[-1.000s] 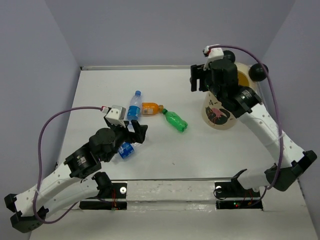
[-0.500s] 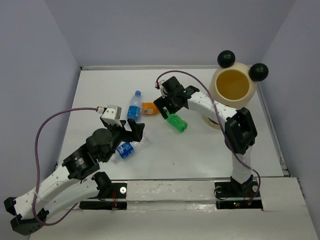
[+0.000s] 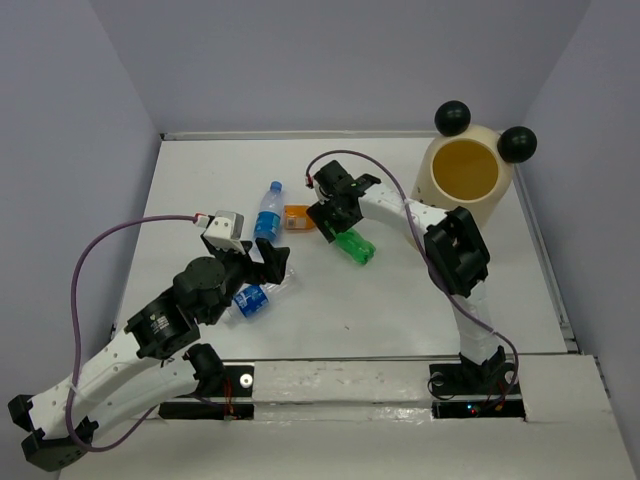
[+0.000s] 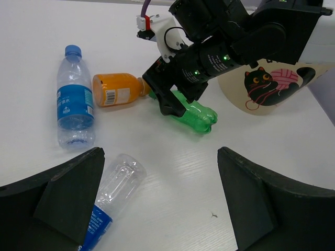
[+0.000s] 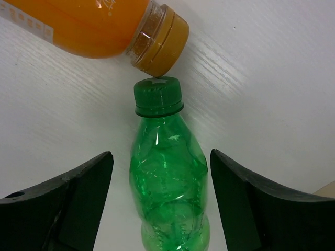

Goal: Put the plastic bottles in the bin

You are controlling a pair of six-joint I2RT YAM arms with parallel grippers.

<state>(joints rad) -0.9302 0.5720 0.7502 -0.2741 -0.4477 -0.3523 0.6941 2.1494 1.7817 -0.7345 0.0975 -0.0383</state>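
White table (image 3: 200, 180) – plain lavender walls (image 3: 60, 150) on three sides.

Right end effector (image 5: 159, 157): fingers (image 5: 68, 209) wide apart, with gaps on both sides of the green bottle (image 5: 167, 198).
Orange bottle (image 5: 89, 23): its cap touches the green cap, crowding that end.
Bin (image 3: 470, 205): well apart, mouth open upward.

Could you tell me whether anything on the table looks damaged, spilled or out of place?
Nothing is spilled. The green bottle looks crumpled along its body, and it lies with its cap touching the orange bottle at its cap.
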